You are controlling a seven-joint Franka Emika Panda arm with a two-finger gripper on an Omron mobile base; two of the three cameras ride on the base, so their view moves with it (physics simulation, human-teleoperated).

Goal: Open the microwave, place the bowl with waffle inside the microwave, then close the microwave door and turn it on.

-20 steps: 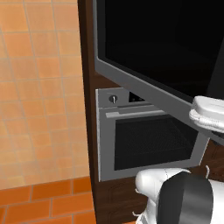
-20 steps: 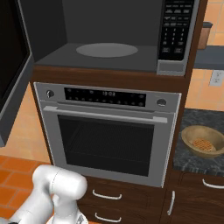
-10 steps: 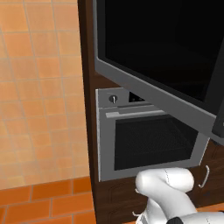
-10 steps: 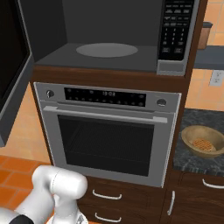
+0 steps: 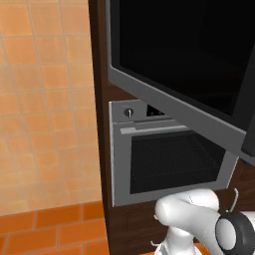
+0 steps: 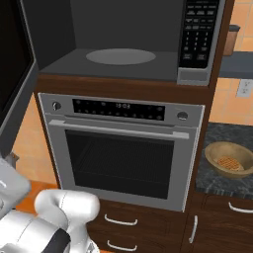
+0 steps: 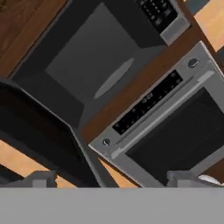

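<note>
Well apart — bowl (image 6: 230,159), fingers (image 7: 43,178).

The gripper (image 7: 111,181) is hanging back from the cabinet wall, facing the microwave (image 6: 123,42), whose cavity is sitting directly above the oven (image 6: 121,148). The microwave door (image 5: 174,74) is swinging out on the gripper's left. Well off to the right, the bowl (image 6: 228,159) is resting on a counter (image 6: 217,178) beside the oven, the waffle (image 6: 230,162) lying inside it.
</note>
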